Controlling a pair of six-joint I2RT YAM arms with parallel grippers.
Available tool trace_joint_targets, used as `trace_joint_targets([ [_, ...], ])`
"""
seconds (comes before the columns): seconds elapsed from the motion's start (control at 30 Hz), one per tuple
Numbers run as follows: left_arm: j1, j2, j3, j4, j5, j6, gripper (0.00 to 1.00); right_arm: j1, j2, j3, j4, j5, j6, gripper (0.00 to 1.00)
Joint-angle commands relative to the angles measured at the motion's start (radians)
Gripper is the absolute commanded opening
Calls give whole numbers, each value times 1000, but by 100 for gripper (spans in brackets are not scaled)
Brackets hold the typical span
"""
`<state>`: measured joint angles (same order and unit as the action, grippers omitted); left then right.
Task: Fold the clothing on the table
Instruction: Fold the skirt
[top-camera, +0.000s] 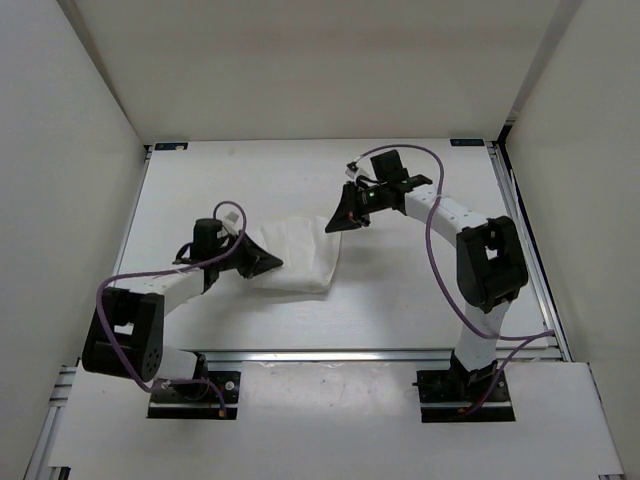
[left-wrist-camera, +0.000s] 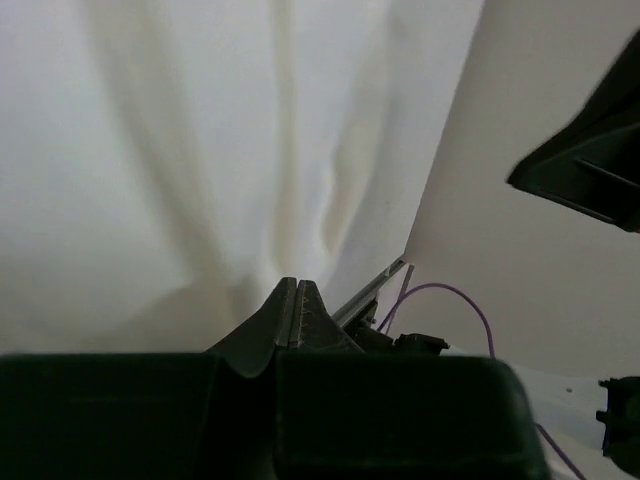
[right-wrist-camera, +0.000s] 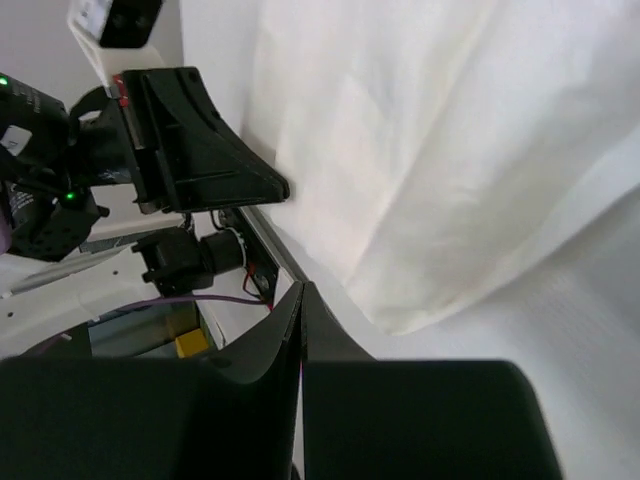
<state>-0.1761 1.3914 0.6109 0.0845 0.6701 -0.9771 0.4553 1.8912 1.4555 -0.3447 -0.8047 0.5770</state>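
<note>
We see the large flat matte white table (top-camera: 250, 180) bearing the thin white fabric clothing (top-camera: 300, 258), bunched near its middle. The left gripper (top-camera: 272, 263) is shut above the clothing's left part, with no fabric seen in its tips. The right gripper (top-camera: 333, 224) is clenched above the far right corner; we see no fabric in its tips.

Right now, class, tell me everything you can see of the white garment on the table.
The clothing is thin white fabric, softly creased, lying in a rough four-sided shape near the middle of the table. The shut left end effector hovers over its left part, with no pinch seen. The right end effector, also shut, hovers over its far right corner; no grip is seen there.
</note>
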Motion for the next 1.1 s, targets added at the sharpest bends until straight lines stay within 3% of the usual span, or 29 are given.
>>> trace_joint_targets([
  [0.0, 33, -54, -126, 29, -26, -61, 0, 11, -24, -32, -88, 35, -60, 0],
  [0.2, 33, -63, -230, -43, -150, 31, 0, 43, 14, -75, -25, -17, -26, 1],
  [0.37, 32, -32, -280, -6, -210, 32, 0, 79, 42, -72, 22, -70, 7, 0],
  [0.47, 44, -11, -263, -32, -251, 81, 0, 98, 52, -38, 4, -79, -2, 0],
  [0.6, 79, -67, -183, -70, -204, 103, 5, 83, 16, -35, -25, -41, -29, 2],
  [0.67, 87, -75, -111, -193, -193, 176, 16, 47, -42, -50, -24, -22, -32, 3],
  [0.83, 95, -147, 39, -353, -199, 270, 30, -73, -182, -181, 1, -18, -14, 7],
  [0.97, 131, -227, 18, -428, -205, 323, 36, -193, -297, -318, -19, -8, -43, 10],
  [1.07, 173, -270, -31, -477, -204, 370, 35, -288, -359, -417, 18, -43, -35, 20],
])
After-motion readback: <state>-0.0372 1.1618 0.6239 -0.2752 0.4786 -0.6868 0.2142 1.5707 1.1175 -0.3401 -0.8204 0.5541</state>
